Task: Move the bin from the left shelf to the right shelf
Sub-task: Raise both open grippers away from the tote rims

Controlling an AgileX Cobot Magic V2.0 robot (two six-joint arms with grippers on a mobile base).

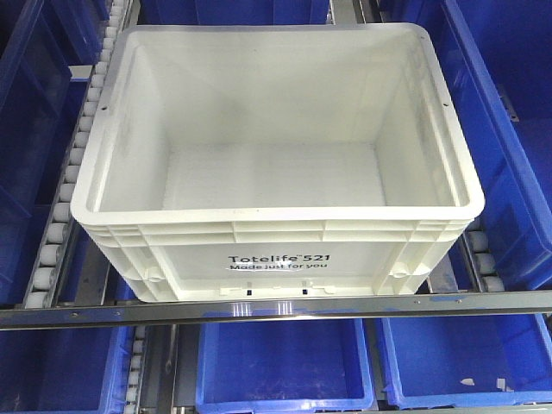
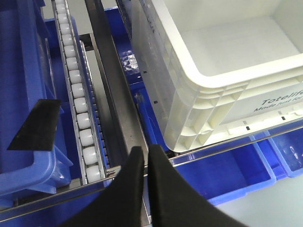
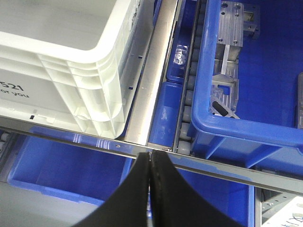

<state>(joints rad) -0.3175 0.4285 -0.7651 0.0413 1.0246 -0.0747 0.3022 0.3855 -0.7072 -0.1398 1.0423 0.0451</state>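
The white bin, empty, with black print "Totelife 521 Made just for you", sits on the shelf behind the metal front rail. Neither gripper shows in the front view. In the left wrist view my left gripper is shut and empty, just in front of the rail, left of the bin's front-left corner. In the right wrist view my right gripper is shut and empty, at the rail, right of the bin's front-right corner. Neither gripper touches the bin.
White roller tracks run along the bin's sides. Blue bins stand on the lower level and on both sides. The blue bin on the right holds metal parts. A blue bin on the left carries a black label.
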